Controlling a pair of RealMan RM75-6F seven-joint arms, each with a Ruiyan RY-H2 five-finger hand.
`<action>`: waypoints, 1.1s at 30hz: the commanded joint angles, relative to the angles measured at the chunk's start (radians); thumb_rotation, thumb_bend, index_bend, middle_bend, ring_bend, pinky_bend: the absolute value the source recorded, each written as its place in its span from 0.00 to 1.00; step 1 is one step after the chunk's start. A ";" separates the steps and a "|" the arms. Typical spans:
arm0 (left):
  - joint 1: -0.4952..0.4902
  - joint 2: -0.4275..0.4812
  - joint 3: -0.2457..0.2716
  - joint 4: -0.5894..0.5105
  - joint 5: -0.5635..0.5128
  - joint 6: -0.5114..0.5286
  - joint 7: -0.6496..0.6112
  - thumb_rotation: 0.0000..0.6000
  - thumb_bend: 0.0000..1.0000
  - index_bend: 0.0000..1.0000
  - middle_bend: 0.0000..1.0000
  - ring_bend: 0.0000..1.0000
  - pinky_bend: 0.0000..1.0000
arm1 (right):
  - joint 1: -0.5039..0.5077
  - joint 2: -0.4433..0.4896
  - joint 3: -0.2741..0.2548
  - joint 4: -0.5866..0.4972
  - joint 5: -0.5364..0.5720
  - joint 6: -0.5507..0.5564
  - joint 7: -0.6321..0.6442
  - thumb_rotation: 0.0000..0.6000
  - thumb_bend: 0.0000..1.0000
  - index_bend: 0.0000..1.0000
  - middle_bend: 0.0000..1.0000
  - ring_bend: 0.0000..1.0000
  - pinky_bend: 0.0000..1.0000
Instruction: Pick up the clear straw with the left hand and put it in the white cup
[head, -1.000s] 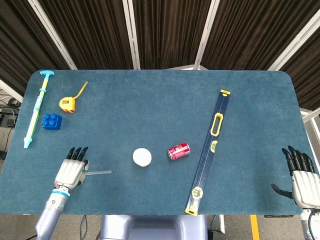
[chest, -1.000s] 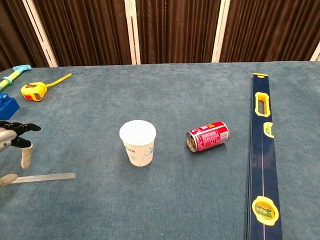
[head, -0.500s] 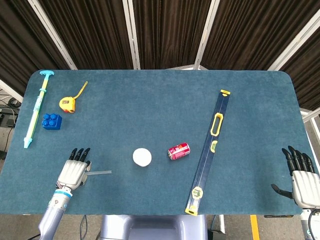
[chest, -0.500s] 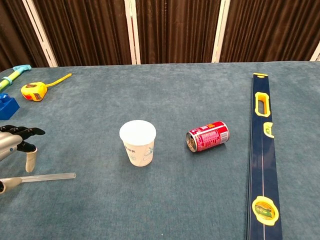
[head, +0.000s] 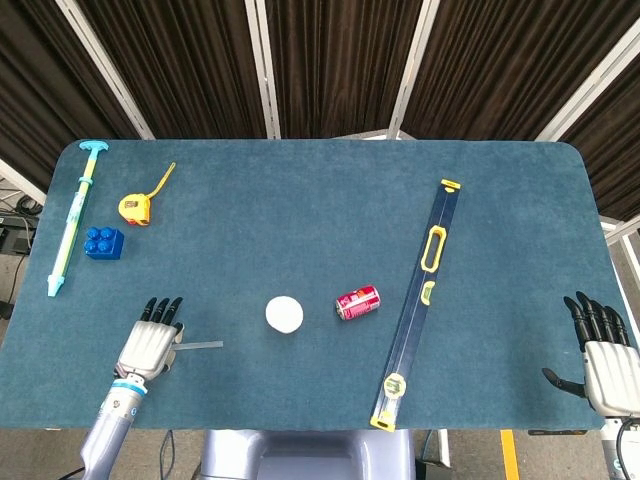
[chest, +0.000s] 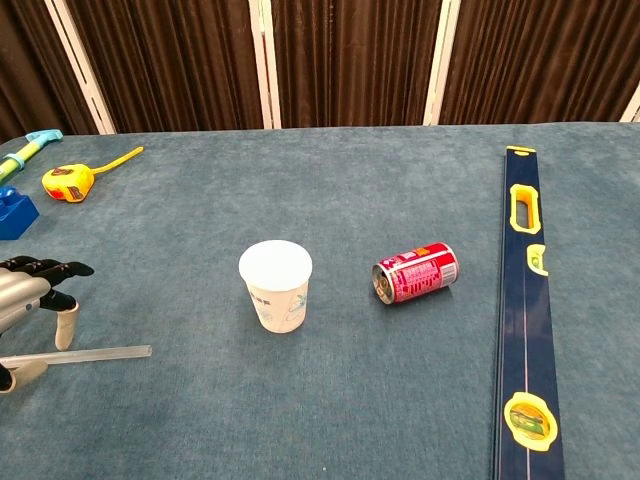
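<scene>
The clear straw (head: 201, 346) (chest: 88, 354) lies flat on the blue table, left of the white cup (head: 284, 314) (chest: 275, 284), which stands upright. My left hand (head: 149, 346) (chest: 32, 297) hovers over the straw's left end with its fingers spread; one finger points down just behind the straw and the thumb lies at its near side. The straw still rests on the cloth. My right hand (head: 604, 357) sits open at the table's near right corner, holding nothing; the chest view does not show it.
A red can (head: 357, 302) (chest: 416, 272) lies on its side right of the cup. A long blue level (head: 421, 299) (chest: 525, 303) runs along the right. At the far left are a yellow tape measure (head: 135, 206), a blue brick (head: 104, 242) and a teal syringe (head: 70, 216).
My left hand has lowered a little over the straw's left end. The straw, the cup and the right hand have not moved.
</scene>
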 joint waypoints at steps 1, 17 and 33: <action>0.000 -0.003 0.001 0.004 0.001 0.000 -0.001 1.00 0.40 0.47 0.00 0.00 0.00 | 0.000 0.000 0.000 0.000 0.000 0.000 0.000 1.00 0.08 0.00 0.00 0.00 0.00; 0.000 -0.021 0.012 0.035 0.011 -0.004 -0.005 1.00 0.40 0.52 0.00 0.00 0.00 | 0.000 0.000 0.000 0.001 -0.001 0.000 0.002 1.00 0.09 0.00 0.00 0.00 0.00; 0.002 -0.006 -0.001 -0.004 0.030 0.019 -0.027 1.00 0.40 0.54 0.00 0.00 0.00 | 0.000 0.001 -0.001 0.001 -0.001 0.000 0.004 1.00 0.08 0.00 0.00 0.00 0.00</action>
